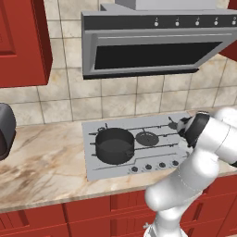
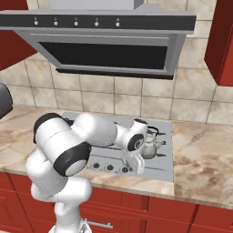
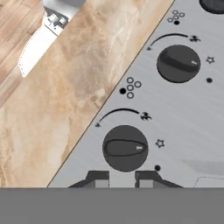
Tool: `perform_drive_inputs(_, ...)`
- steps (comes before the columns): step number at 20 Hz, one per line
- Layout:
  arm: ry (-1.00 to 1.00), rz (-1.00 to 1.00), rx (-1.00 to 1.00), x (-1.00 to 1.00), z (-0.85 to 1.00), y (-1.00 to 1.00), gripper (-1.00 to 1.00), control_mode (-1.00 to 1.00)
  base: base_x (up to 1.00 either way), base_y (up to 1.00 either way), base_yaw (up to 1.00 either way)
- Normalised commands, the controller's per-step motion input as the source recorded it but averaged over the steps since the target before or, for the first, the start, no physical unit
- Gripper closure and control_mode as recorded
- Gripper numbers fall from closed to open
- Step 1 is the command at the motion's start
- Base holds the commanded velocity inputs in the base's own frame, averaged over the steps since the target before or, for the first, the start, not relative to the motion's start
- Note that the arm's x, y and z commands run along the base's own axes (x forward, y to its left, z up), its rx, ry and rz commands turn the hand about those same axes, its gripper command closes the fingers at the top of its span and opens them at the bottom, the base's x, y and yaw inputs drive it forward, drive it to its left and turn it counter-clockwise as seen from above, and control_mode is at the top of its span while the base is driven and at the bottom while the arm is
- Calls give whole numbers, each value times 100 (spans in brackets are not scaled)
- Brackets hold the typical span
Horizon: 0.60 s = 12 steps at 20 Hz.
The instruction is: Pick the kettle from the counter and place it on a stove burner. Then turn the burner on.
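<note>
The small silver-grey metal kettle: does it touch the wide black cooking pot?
Apart. In the right base view the kettle sits at the cooktop's right end; in the left base view the pot stands at its left.

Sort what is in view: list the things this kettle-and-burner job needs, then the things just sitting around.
Job:
kettle, on the cooktop
nearest knob
gripper
counter

Idle:
black pot
range hood
second knob

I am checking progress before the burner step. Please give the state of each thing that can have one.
kettle: upright on the cooktop, at its right end
pot: on the left burner, no lid
knob: right ahead of the gripper, not gripped
gripper: fingertips close together, holding nothing
</note>
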Motion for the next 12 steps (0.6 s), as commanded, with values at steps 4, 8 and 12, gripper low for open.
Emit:
perform_drive_inputs(4, 0, 63, -2, -75, -14, 26, 100, -100, 0, 0, 0)
perform_drive_inputs(8, 0, 65, 0, -69, 0, 32, 100, -100, 0, 0, 0)
perform_drive_inputs(12, 0, 69, 0, -56, 0, 36, 100, -100, 0, 0, 0)
